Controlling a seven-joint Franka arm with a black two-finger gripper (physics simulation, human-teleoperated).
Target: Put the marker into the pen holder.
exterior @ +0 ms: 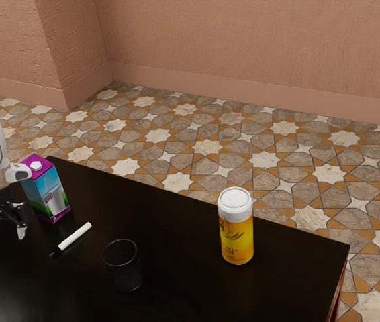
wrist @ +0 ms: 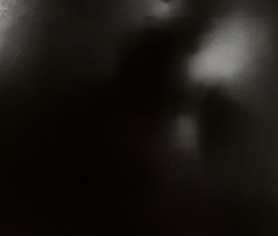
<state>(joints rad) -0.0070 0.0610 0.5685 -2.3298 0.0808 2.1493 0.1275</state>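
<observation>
1. On the worktop (exterior: 176,235), the marker (exterior: 72,239) is seen lying flat, its black end pointed toward about eight o'clock, with twelve taken as the top of the exterior view. It is not held, so neither the grasp nor the placing has been done.
2. At about four o'clock from the marker, the pen holder (exterior: 124,272), a dark see-through cup, is seen standing upright. No marker is seen inside it. Still to be done are the grasp, the lift, the carry and the lowering in.
3. At about three o'clock from the end effector (exterior: 4,232), the marker is found, near but untouched. The fingers are spread apart with nothing gripped between them.
4. Toward three o'clock, a short shift is judged to be called for, with the fingers turned to straddle the barrel. Between one and two o'clock from the fingertips stands the carton (exterior: 48,191), close enough that it could be knocked; between two and three o'clock from the holder, well apart, the yellow bottle (exterior: 237,236) is seen.
</observation>
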